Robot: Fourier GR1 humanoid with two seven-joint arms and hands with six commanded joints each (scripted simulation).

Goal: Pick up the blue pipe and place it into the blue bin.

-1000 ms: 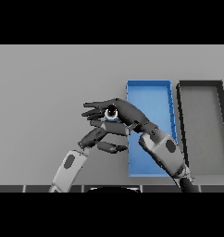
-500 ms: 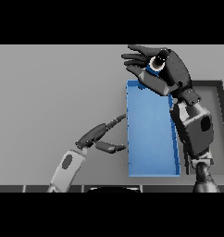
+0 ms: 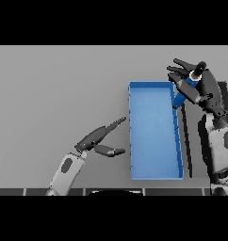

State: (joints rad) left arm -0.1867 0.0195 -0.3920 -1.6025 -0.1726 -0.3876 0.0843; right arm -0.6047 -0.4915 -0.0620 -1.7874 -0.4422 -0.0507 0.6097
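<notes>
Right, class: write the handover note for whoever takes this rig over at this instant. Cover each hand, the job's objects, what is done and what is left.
Right hand: shut on the blue pipe, held above the far right corner of the blue bin.
Left hand: open, idle over the table, left of the bin.
Dark bin: right of the blue one, mostly hidden by the right arm.
Done: pipe picked up.
Left: release it into the blue bin.

1 blue pipe [image 3: 182, 96], 1 blue bin [image 3: 153, 132], 2 robot hands [image 3: 98, 138] [image 3: 196, 84].
</notes>
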